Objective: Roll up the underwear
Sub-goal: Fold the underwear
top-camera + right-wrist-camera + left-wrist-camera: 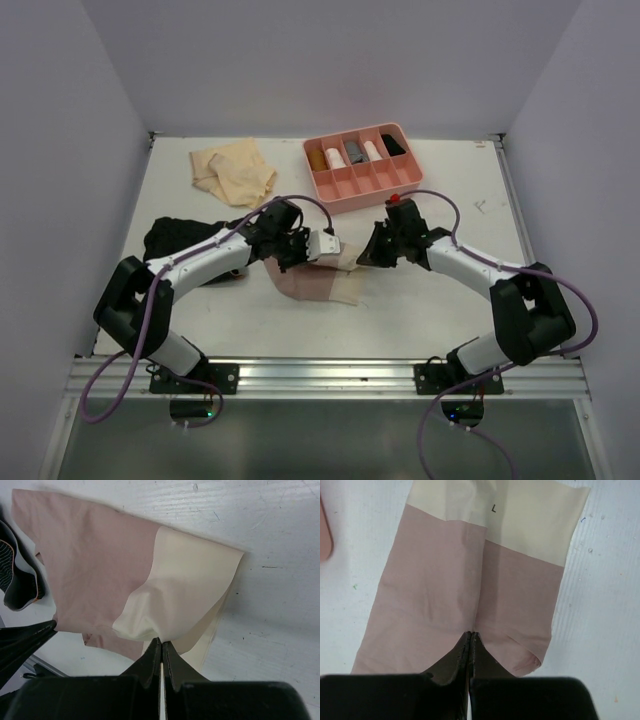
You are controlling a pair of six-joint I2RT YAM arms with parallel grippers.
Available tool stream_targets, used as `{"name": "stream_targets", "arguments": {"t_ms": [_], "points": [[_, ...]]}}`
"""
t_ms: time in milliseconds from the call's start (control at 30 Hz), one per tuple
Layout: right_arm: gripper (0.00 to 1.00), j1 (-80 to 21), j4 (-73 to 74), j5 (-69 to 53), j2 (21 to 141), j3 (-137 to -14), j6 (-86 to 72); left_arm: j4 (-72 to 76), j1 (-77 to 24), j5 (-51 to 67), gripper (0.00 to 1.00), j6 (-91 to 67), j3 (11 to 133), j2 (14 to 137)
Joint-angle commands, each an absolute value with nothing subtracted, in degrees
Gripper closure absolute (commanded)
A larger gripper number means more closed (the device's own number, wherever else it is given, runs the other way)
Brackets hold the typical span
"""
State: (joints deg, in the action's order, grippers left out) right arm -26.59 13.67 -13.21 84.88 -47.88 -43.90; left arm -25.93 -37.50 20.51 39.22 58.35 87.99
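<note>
The dusty pink underwear (322, 284) with cream patches is held partly raised between the two arms. My left gripper (471, 634) is shut, its tips pinching the pink cloth (435, 590) at the centre fold on one end. At the other end my right gripper (161, 641) is shut on the cream patch (190, 580), which puckers up into a raised fold. From above, the left gripper (295, 260) and right gripper (372, 258) face each other across the garment. The black underwear (185, 238) lies crumpled under the left arm. The pale tan underwear (235, 170) lies at the far left.
A pink plastic divided tray (370, 198) stands at the back centre, with several rolled items in its far compartments. Grey walls close in the table on three sides, and a metal rail (330, 375) runs along the near edge.
</note>
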Motion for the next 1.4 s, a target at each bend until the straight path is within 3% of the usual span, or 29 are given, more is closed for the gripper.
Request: {"name": "stream_targets", "arguments": {"t_ms": [0,467,1167,1267,1367], "points": [[1.0,-26.5,15.4,-16.0,83.2,-47.9,-42.5,-30.6,-36.8,21.4,1.0,42.6,58.1,86.0],[1.0,-29.8,16.1,-20.4,77.8,-42.1,-44.4,-36.3,-36.5,23.4,1.0,45.6,57.0,82.5],[1.0,-33.7,17.9,-19.7,79.4,-37.0,-41.8,-36.2,-38.6,27.1,1.0,39.6,48.6,83.0],[0.88,-33.7,19.5,-19.7,79.6,-37.6,-40.9,-34.3,-39.5,28.1,1.0,37.5,47.7,84.9],[0.88,-33.7,20.2,-17.8,78.8,-38.6,-41.6,-32.1,-40.2,28.8,1.0,35.7,47.5,86.8]]}}
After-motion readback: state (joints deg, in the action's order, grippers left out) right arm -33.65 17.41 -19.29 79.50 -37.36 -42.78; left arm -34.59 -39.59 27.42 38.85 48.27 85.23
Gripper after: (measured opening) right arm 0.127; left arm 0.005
